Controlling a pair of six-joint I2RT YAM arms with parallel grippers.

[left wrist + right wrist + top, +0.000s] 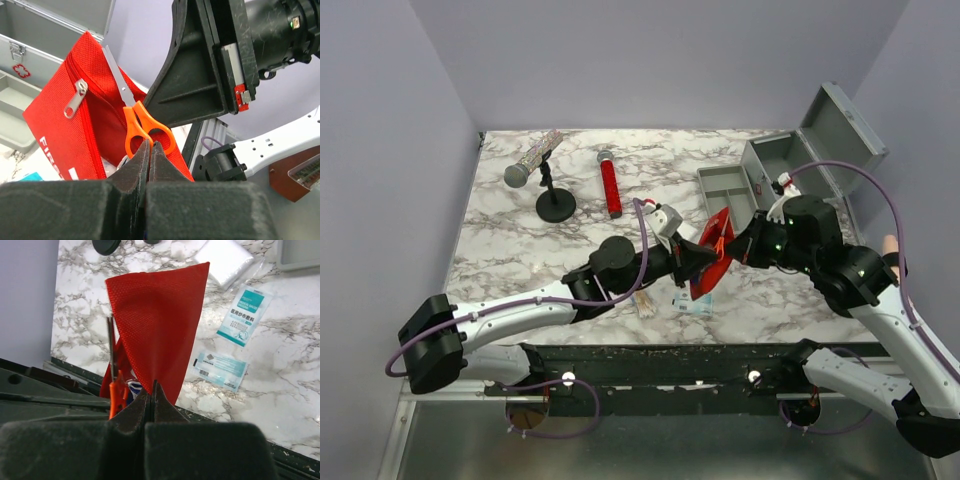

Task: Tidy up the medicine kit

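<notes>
The medicine kit (790,158), a grey metal box, stands open at the back right with its lid (842,122) raised. Its red front mark shows in the left wrist view (21,71). The grey divided tray (728,190) lies just left of the box. Between the arms a flat red pouch (712,262) hangs above the table. My right gripper (151,385) is shut on the pouch's lower edge (160,320). My left gripper (150,145) is shut on the handle of orange scissors (145,127), whose blades lie against the pouch's open zipper (75,100).
A microphone (532,160) on a black stand (556,205) and a red tube (611,185) are at the back left. Teal packets (245,307) (220,371), a white pack (225,259) and wooden sticks (645,305) lie under and around the pouch.
</notes>
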